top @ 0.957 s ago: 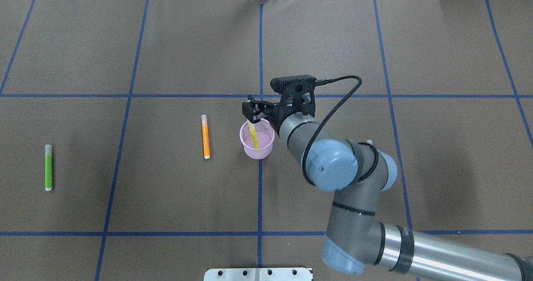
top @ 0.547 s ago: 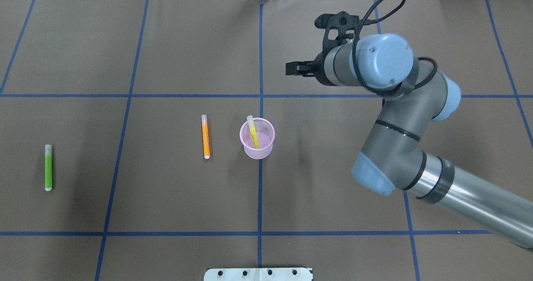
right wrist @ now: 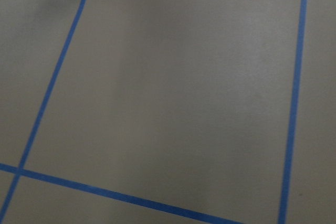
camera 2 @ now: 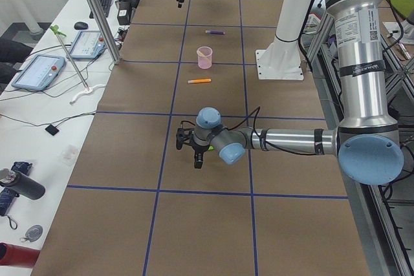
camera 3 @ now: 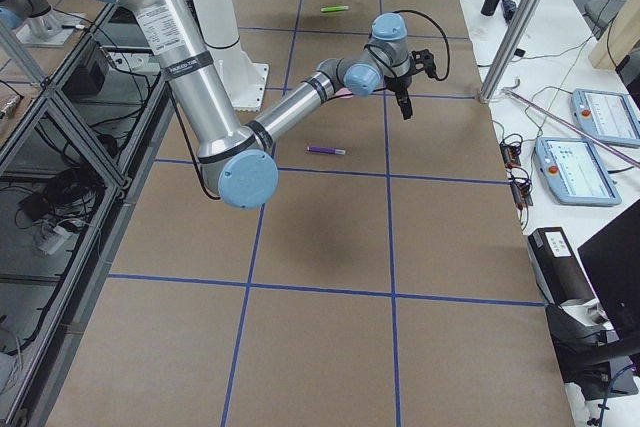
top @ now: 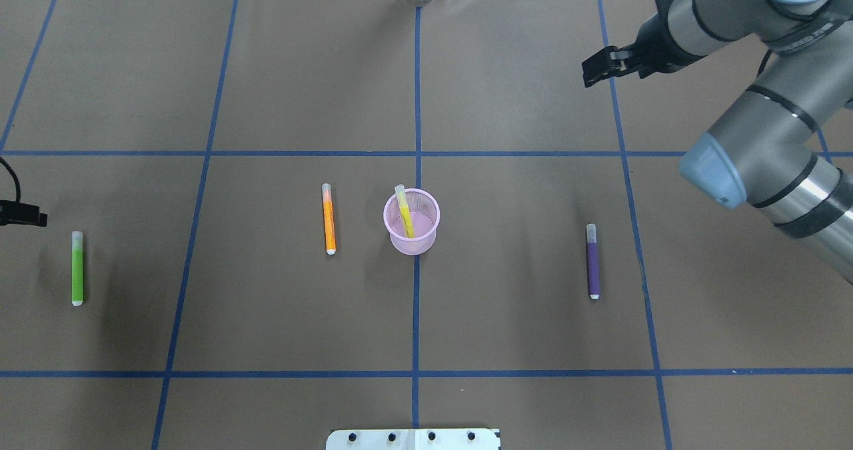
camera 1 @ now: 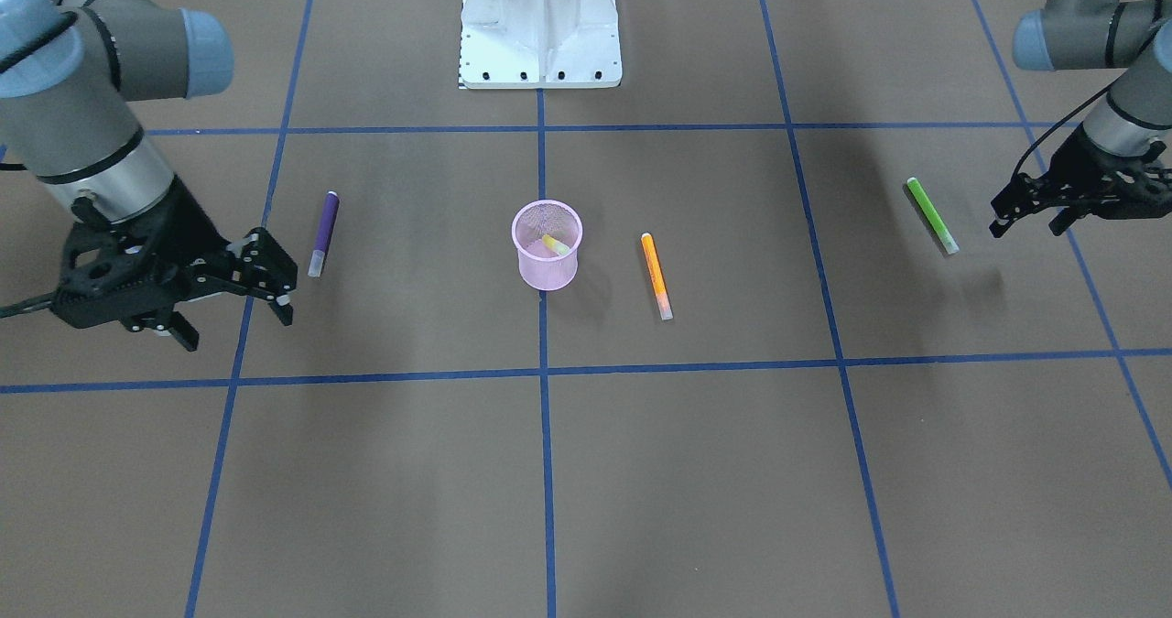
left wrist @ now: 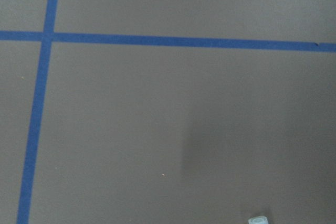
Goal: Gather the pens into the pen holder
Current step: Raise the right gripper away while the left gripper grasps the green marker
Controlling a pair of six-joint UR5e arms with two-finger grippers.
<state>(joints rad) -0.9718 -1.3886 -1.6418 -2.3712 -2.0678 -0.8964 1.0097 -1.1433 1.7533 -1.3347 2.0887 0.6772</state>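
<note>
Pens, four in all, one of each colour. The yellow pen [top: 404, 210] stands tilted inside the single pink mesh pen holder [top: 414, 246], its pale cap end leaning on the rim. The holder stands upright at the middle of the worktop [top: 520, 317], on the central blue line. The orange pen [top: 328, 219] lies flat just beside the holder on the robot's left, apart from it. The green pen [top: 77, 268] lies flat in the left part of the worktop. The purple pen [top: 592, 261] lies flat in the right half, well apart from the holder. All three loose pens lie with the cap end toward the edge away from the robot.

Arms, two. The right arm comes in over the right edge, bends at the elbow and carries the right gripper [top: 589, 72] raised over the far right part of the worktop. Its jaws stand apart and hold nothing. The left arm stretches low over the left part of the worktop. The left gripper [camera 1: 1025, 226] points down near the green pen's cap end, with no contact visible. Its jaws also stand apart and are empty.
</note>
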